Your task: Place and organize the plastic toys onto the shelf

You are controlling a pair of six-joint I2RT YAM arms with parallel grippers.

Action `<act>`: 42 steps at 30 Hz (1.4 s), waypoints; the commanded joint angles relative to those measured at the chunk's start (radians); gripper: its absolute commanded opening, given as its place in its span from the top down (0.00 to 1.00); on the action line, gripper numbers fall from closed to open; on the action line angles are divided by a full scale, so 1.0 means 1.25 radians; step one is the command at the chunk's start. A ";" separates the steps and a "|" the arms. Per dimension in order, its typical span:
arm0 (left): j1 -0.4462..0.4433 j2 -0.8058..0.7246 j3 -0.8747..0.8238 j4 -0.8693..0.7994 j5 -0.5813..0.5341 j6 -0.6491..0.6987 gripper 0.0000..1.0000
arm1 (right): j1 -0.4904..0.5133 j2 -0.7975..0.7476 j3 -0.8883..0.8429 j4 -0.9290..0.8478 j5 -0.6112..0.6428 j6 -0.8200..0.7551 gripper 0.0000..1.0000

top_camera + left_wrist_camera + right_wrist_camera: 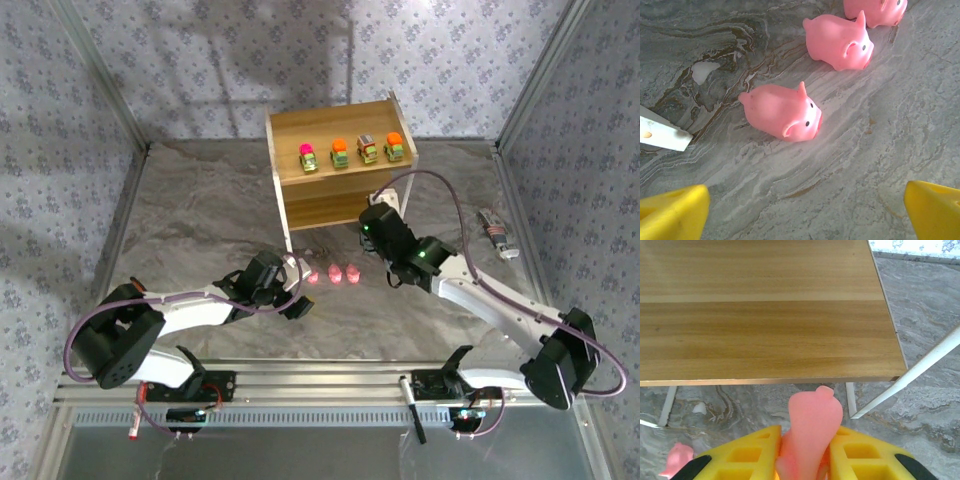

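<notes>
The light-wood shelf [340, 180] stands at the back middle, with several little cars on its top tier, among them a pink-topped car [309, 158] and an orange-topped car [394, 146]. Three pink pigs [333, 272] stand in a row on the table in front of it. My left gripper [293, 302] hovers open just near-left of them; its wrist view has the nearest pig [782, 112] ahead of the yellow fingertips [672, 212]. My right gripper [805, 455] is shut on a fourth pink pig [812, 427], held in front of the shelf's lower board [765, 310].
A small tool [497, 232] lies on the table at the right. The shelf's white leg [920, 367] slants beside the held pig. Patterned walls and metal frame posts enclose the table. Pens lie on the near rail [412, 405].
</notes>
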 commanded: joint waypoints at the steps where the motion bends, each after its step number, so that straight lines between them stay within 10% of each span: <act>1: -0.005 -0.011 0.011 0.016 0.003 0.011 0.00 | -0.018 0.015 0.031 0.011 -0.012 -0.019 0.73; 42: 0.055 -0.131 -0.032 0.042 0.029 -0.005 0.00 | -0.140 0.190 0.136 0.082 -0.085 -0.017 0.73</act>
